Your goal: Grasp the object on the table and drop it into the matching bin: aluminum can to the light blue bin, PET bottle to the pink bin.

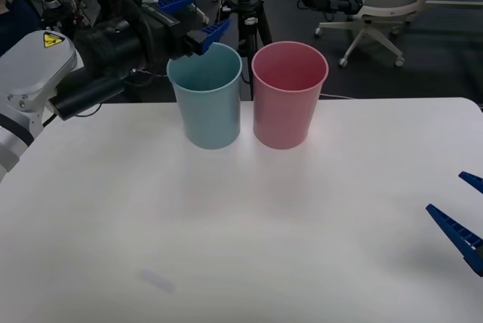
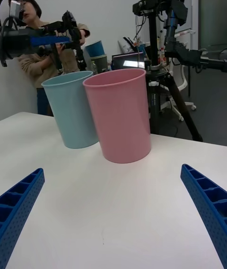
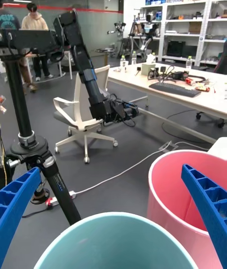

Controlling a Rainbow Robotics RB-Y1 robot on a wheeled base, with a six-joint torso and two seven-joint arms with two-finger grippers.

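**Left pincer spread over the pale blue bin rim; right pincer spread well above the tabletop**

Left pincer [image 1: 198, 23]: blue ribbed fingers, spread apart, nothing between them. In the front view it sits at the 11 o'clock edge of the tall, tapered, pale blue plastic bin [image 1: 205, 104], above rim height, one fingertip reaching over the rim. In the left wrist view the fingers [image 3: 14, 200] frame the bin's mouth directly below them.

Right pincer [image 1: 466, 216]: blue ribbed fingers, spread apart, holding nothing. It sits at 4 o'clock on the large white tabletop [image 1: 249, 232], well above the surface and well apart from both bins. In the right wrist view its fingers [image 2: 18, 200] point toward the bins.

Bins: the tall, tapered, pink plastic bin [image 1: 289, 96] stands upright at 3 o'clock of the pale blue bin, just beside it, at 12 o'clock on the tabletop. The walls do not touch.

Can: its location cannot be determined from these views.
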